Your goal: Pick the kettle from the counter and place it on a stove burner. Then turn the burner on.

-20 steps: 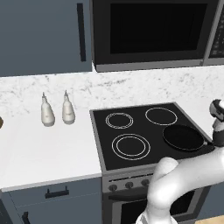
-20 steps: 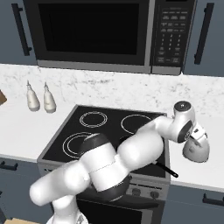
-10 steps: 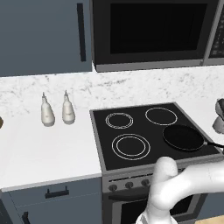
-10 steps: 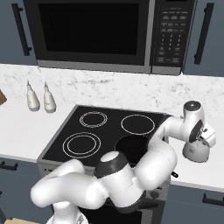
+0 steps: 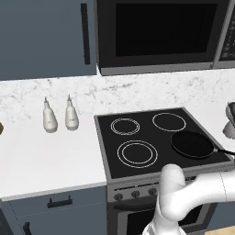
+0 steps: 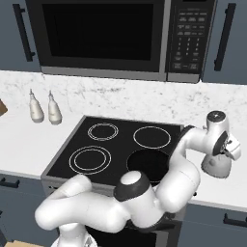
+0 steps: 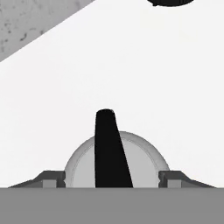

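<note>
Two fingertips (image 7: 52, 178) of the gripper (image 7: 111, 179) stand at the lower left and lower right of the hand view, one on each side of the kettle (image 7: 111, 162). Its pale round body fills the lower centre between them, and its dark arched handle (image 7: 109, 148) runs up the middle of the gap. Jaws stand apart, wider than the kettle handle, with the body filling the gap from edge to edge; no contact visible, nothing gripped.

Right base view: kettle (image 6: 217, 165) sits at mid right of the frame on the white worktop (image 6: 226, 185), to the right of the black cooktop (image 6: 72, 140). Gripper (image 6: 227, 150) is directly over it, mostly hidden behind the wrist.

Left base view: a rounded pale shape cut by the right edge, on the worktop (image 5: 46, 156); kettle or hand, cannot tell.

Black frying pan (image 5: 193, 144) occupies the right front of the cooktop. Stove burner (image 5: 137, 153), the widest double ring, lies left of the pan and is white. Two white bottles (image 5: 59, 114) stand at the left, well apart from the kettle.
</note>
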